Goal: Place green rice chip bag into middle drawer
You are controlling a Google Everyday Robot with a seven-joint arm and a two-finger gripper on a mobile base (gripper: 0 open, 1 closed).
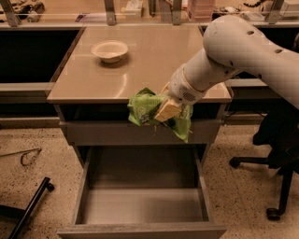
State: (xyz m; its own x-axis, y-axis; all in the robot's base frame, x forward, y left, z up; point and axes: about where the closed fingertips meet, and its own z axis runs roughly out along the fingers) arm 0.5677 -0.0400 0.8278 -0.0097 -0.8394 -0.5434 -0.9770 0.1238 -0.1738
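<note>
Where the white arm [233,51] reaches in from the right, its gripper [162,114] hangs just past the near edge of the table [154,60], its tan fingers [167,109] clenched on the green rice chip bag [142,109]. The bag is off the tabletop and held in the air in front of the closed grey drawer front [100,133], with its crumpled lower corner drooping to the right. It carries white print and darker green patches, but none of the lettering can be read.

Below the bag, the middle drawer [145,205] stands pulled out toward the near side. Its smooth grey floor is bare and its plain front panel sits at the bottom of the view.

The tabletop is a glossy beige slab. A white bowl [110,50] stands on its far left part, well apart from the bag.

Dark recesses flank the table on both sides. A cluttered counter [140,7] with metal posts runs along the far edge. The floor [37,182] is speckled tan. A black bar [29,207] lies on it at the near left, with a thin wire loop [28,156] beyond it. A black office chair [280,149] stands at the right.
</note>
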